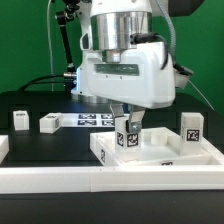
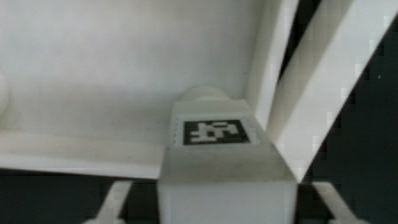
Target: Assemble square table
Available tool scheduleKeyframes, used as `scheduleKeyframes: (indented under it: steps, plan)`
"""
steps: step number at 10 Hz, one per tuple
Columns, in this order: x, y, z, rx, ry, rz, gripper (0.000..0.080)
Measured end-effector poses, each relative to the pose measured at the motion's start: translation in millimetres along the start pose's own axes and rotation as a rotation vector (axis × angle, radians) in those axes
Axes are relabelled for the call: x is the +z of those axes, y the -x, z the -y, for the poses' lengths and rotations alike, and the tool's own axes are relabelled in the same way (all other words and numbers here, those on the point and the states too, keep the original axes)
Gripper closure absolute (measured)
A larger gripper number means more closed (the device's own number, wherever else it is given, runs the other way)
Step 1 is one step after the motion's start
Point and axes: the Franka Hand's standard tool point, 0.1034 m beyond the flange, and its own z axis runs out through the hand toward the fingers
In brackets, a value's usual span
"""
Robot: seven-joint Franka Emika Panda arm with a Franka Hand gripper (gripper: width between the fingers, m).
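You have the claw (image 1: pixel 128 120) clenched on an upright leg (image 1: pixel 128 138) | leg low over the slab (image 1: pixel 170 152), just beside its raised rim (image 2: pixel 281 60) | counter (image 1: pixel 60 145) lies open to the exterior view's right of claw | second leg (image 1: pixel 193 127) stands well apart.

We see a plain green wall (image 1: pixel 28 45) behind a black bench (image 1: pixel 55 150), all brightly and evenly lit. A long white rail (image 1: pixel 60 186) borders the bench's near edge. The marker board (image 1: pixel 90 120) lies flat farther back, and black cables (image 1: pixel 62 55) hang before the green.
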Motion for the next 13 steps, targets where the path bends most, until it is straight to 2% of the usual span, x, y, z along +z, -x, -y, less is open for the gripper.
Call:
scheduleKeyframes:
  steps: [6,9,11,12,13]
  plan:
    - [0.3,2.2,0.7,0.448,-0.008,0.023,0.0509]
    - [0.3,2.1,0.8,0.4,-0.009,0.023,0.0509]
    - [-1.4,2.1,3.2,0.297,-0.011,0.024,0.0194]
    - [-1.9,1.9,4.2,0.171,-0.012,0.02,0.0194]
    - [-2.1,2.1,5.4,0.105,-0.021,0.019,0.0162]
